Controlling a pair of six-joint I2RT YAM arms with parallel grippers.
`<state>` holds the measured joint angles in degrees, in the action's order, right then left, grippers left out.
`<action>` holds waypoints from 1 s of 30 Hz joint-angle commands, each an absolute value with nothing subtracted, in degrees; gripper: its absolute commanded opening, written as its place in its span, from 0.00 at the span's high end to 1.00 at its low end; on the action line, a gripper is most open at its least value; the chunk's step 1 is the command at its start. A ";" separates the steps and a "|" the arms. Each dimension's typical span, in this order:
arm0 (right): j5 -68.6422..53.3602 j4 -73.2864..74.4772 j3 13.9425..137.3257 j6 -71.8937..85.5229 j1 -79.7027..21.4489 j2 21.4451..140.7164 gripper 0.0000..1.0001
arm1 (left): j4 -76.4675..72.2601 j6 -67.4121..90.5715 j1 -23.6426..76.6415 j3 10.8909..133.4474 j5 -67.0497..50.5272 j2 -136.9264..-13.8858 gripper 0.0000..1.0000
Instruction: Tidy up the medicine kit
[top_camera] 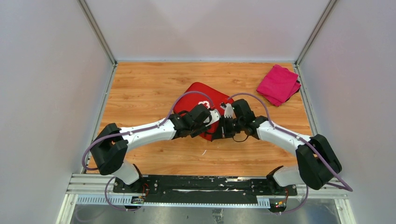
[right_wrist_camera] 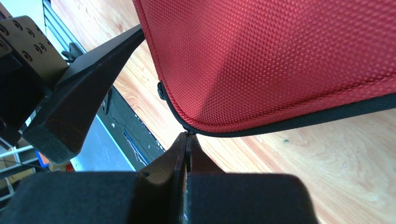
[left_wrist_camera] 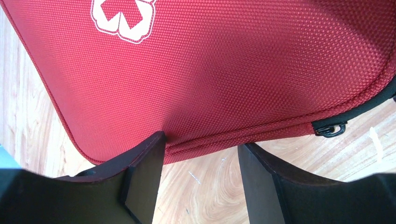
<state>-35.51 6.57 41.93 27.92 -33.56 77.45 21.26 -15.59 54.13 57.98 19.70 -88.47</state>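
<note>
While right end effector (right_wrist_camera: 187,138) sits closed at white-cross medicine kit (left_wrist_camera: 233,70), left end effector (left_wrist_camera: 201,142) gapes.

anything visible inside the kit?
No. The kit has its lid over everything. Only the red shell, the white cross and a zip pull show. The contents are covered.

Folded magenta cloth (top_camera: 279,84), at two o'clock on the wooden table (top_camera: 144,88), close to the far right corner, layers slightly offset. White enclosure walls (top_camera: 205,28) at nine, twelve and three o'clock. Black mounting rail (top_camera: 205,183) at six o'clock. Small white speck (top_camera: 204,152) on the boards toward six o'clock.
</note>
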 commanded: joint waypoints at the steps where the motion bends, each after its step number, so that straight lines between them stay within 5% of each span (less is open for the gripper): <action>1: -35.32 -1.30 40.66 33.84 -39.70 76.86 1.00 | 16.82 -13.01 54.03 59.83 17.78 -90.00 0.38; 16: -17.68 -12.31 32.26 47.15 -40.35 69.39 1.00 | 17.29 -10.62 54.05 59.29 15.61 -87.04 0.38; 30: -18.79 -19.03 32.22 49.36 -39.57 73.29 1.00 | 15.96 -9.51 53.99 58.66 13.03 -86.06 0.38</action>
